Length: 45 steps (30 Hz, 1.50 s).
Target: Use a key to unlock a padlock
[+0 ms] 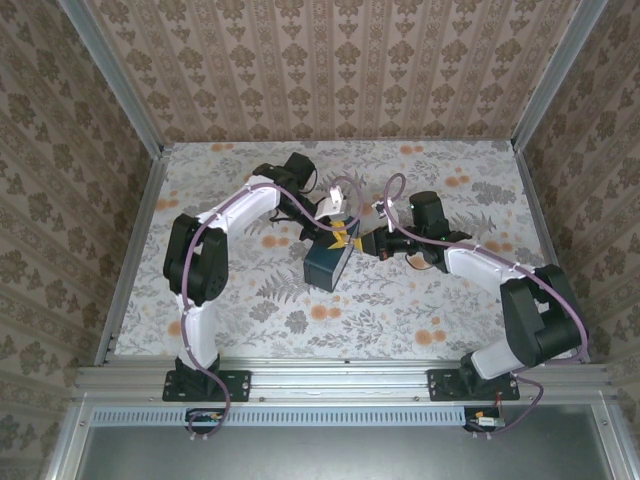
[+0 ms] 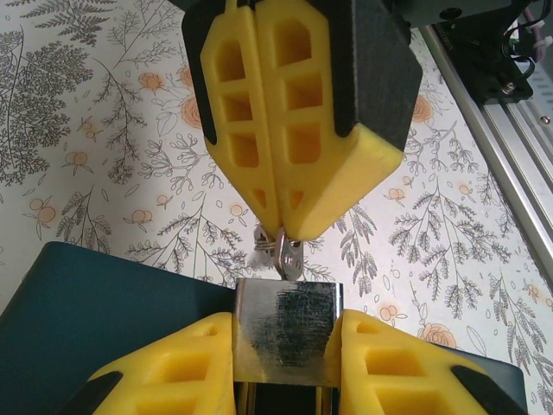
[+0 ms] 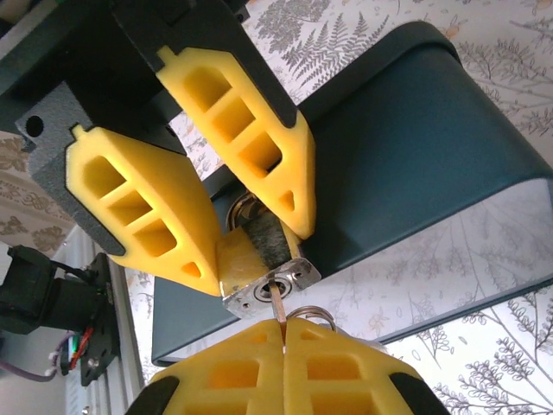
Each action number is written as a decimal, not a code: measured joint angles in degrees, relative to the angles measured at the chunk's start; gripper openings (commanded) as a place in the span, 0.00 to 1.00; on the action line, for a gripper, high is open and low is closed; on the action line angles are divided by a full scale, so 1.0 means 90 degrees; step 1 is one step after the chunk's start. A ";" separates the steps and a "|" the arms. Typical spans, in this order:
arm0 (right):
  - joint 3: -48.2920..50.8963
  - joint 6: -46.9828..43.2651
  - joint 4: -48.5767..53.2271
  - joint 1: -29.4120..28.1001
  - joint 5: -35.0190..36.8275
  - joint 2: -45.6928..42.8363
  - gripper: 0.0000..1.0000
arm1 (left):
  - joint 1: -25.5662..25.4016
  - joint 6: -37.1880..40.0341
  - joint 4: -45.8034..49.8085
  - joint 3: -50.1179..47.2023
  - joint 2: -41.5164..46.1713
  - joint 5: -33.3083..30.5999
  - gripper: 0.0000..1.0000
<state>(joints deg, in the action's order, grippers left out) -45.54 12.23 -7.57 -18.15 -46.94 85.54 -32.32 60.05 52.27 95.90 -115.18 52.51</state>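
The small brass padlock [image 2: 285, 333] is clamped between the yellow fingers of my left gripper [image 2: 285, 354], just above the dark blue box [image 2: 104, 320]. In the right wrist view, the padlock [image 3: 259, 264] turns its silver keyhole face towards my right gripper [image 3: 283, 328]. That gripper is shut on the key [image 3: 278, 304], and the key's blade reaches into the keyhole. A key ring [image 3: 311, 313] hangs beside the key. From above, both grippers meet at the padlock [image 1: 347, 237] near the table's middle. The shackle is mostly hidden.
The blue box [image 1: 328, 263] lies on the floral table [image 1: 250, 300] under the two grippers. Patterned walls close in the left, back and right. A metal rail [image 1: 350, 380] runs along the near edge by the arm bases.
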 measured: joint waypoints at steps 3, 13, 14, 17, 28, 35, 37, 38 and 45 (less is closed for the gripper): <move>0.0000 0.0024 -0.0005 0.0015 -0.0053 0.0041 0.10 | -0.0002 0.0000 0.0000 0.0000 0.0000 -0.0002 0.25; -0.0007 -0.0104 0.0148 0.0107 -0.0024 -0.0036 0.22 | -0.0017 -0.0090 -0.0134 0.0000 0.0002 0.0005 0.48; -0.0007 -0.0148 0.0206 0.0143 -0.0022 -0.0080 0.22 | 0.0005 -0.0102 -0.0153 0.0000 0.0005 0.0029 0.49; -0.0007 -0.0228 0.0328 0.0219 -0.0017 -0.0206 0.24 | 0.0092 -0.0134 -0.0182 -0.0002 0.0039 0.0158 0.49; -0.0007 -0.0600 0.0549 0.0238 0.0095 -0.0403 0.32 | 0.0442 -0.0401 -0.0551 -0.0124 0.0454 0.0503 0.48; 0.0816 -0.1838 -0.0007 -0.0022 0.1409 -0.1406 0.32 | 0.0287 -0.0510 -0.0928 -0.0777 0.0750 0.0199 0.53; 0.1328 -0.2336 -0.0568 -0.0177 0.1860 -0.1615 0.33 | 0.0185 -0.0510 -0.0991 -0.0894 0.0782 0.0114 0.55; 0.1569 -0.2572 -0.0867 -0.0277 0.2045 -0.1644 0.33 | 0.0136 -0.0510 -0.1010 -0.0908 0.0782 0.0085 0.55; 0.2033 -0.4034 -0.2249 -0.1129 0.3483 -0.1258 0.33 | 0.0058 -0.0464 -0.1003 -0.0894 0.0780 -0.0024 0.56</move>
<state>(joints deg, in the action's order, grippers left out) -27.24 -24.08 -27.81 -28.32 -15.59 74.22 -31.79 55.88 43.24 87.85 -108.16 52.29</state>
